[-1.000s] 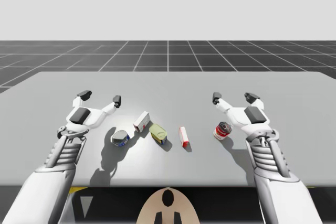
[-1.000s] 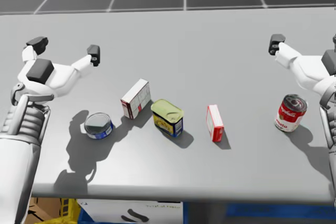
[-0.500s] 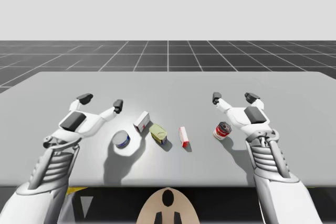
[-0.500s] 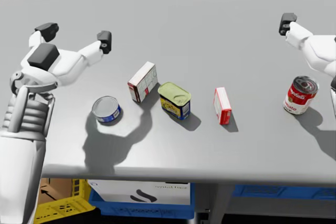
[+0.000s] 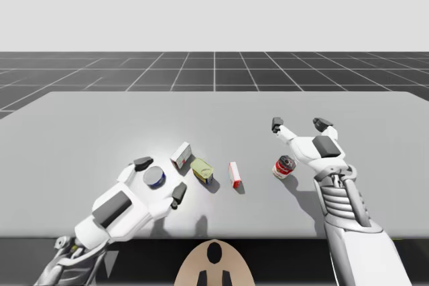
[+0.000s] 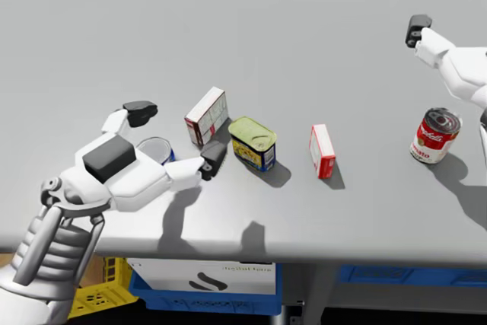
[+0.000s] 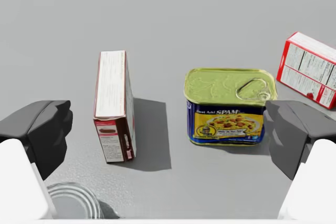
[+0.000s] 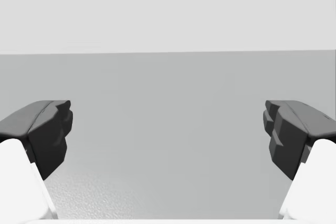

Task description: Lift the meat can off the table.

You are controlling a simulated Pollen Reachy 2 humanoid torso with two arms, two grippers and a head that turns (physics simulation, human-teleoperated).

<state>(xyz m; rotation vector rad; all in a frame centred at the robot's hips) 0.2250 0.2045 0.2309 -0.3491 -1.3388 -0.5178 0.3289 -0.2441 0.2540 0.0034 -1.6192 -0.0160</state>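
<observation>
The meat can (image 5: pixel 202 169) (image 6: pixel 253 143) is a squat blue can with rounded corners and a yellow-green pull-tab lid, standing mid-table. In the left wrist view the meat can (image 7: pixel 229 106) stands ahead of my left gripper (image 7: pixel 167 140), nearer one finger. That left gripper (image 5: pixel 161 179) (image 6: pixel 176 137) hovers open above a round tin, a short way left of the meat can. My right gripper (image 5: pixel 299 124) (image 8: pixel 168 135) is open over bare table at the right, far from the can.
A low round blue tin (image 5: pixel 154 177) (image 6: pixel 154 150) lies under the left gripper. A white and dark-red box (image 6: pixel 206 117) (image 7: pixel 113 103) stands just left of the meat can, a flat red box (image 6: pixel 322 151) to its right, a red soup can (image 6: pixel 431 136) further right. Crates sit below the table edge (image 6: pixel 304 253).
My left arm has pulled back toward the near edge and swung inward, so its open gripper now hangs over the round tin. My head turned earlier. The right arm has not moved.
</observation>
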